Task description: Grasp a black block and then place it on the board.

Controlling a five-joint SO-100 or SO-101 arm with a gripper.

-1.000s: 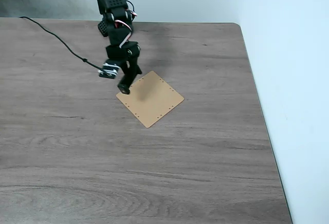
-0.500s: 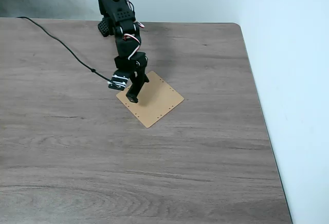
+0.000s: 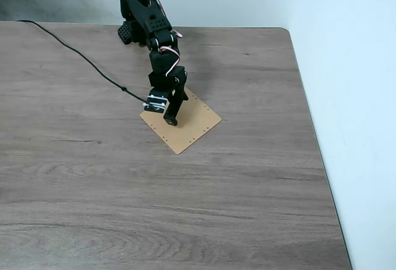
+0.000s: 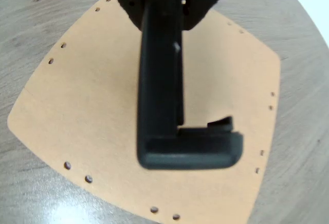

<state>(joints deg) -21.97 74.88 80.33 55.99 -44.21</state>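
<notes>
The gripper (image 3: 171,120) hangs tip-down over the board (image 3: 197,121), with the arm reaching in from the far edge of the table (image 3: 247,189). In the wrist view the gripper (image 4: 160,152) enters from the top edge, and the black block (image 4: 205,149) runs lengthwise down from its tip, clamped between the fingers; most of its length projects below them in that view. The board (image 4: 82,111) spreads directly beneath gripper and block on all sides, with rows of small holes along its edges. Whether the block already touches the board surface cannot be determined from these views; it appears very close to it.

Risks at this stage, as assessed:
- The block is held off-centre, near one end. If it is released above the surface, the long free end may drop first, causing the block to tip or skid.
- Further descent with the block already in contact may press the thin board and shift it on the table.
- Partial finger opening during withdrawal may drag the block sideways toward the nearest board edge.

No brand, label or legible writing is visible on the block, board, arm or table.
</notes>
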